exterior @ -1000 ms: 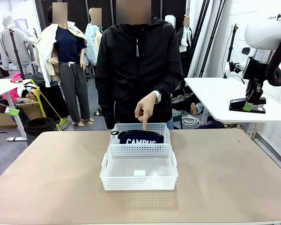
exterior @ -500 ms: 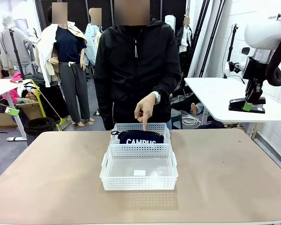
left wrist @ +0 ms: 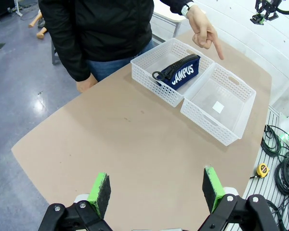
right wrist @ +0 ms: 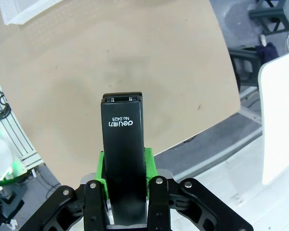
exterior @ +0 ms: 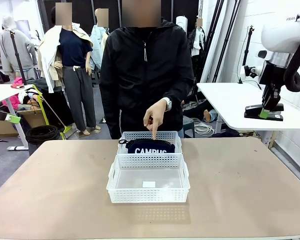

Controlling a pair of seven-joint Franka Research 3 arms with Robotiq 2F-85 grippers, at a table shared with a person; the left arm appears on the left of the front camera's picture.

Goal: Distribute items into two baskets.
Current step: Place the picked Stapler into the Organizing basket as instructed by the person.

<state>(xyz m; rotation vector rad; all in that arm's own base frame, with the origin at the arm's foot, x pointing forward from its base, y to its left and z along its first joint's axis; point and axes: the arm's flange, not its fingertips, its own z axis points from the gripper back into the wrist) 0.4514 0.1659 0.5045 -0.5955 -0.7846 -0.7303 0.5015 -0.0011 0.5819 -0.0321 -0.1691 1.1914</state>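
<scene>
While left pincer gapes, stapler pinched upright between right pincer pads.

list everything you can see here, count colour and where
baskets: 2, white mesh, end to end mid-table; near one holds only a small white label
CAMPUS pouch: 1, dark navy, in the far basket
stapler: 1, black, clamped in the right tool above the table
table: 1, tan
person's hand: 1, finger pointing down at the far basket
left tool: 1, black with green pads, open, above the table
right tool: 1, shut on the stapler
</scene>
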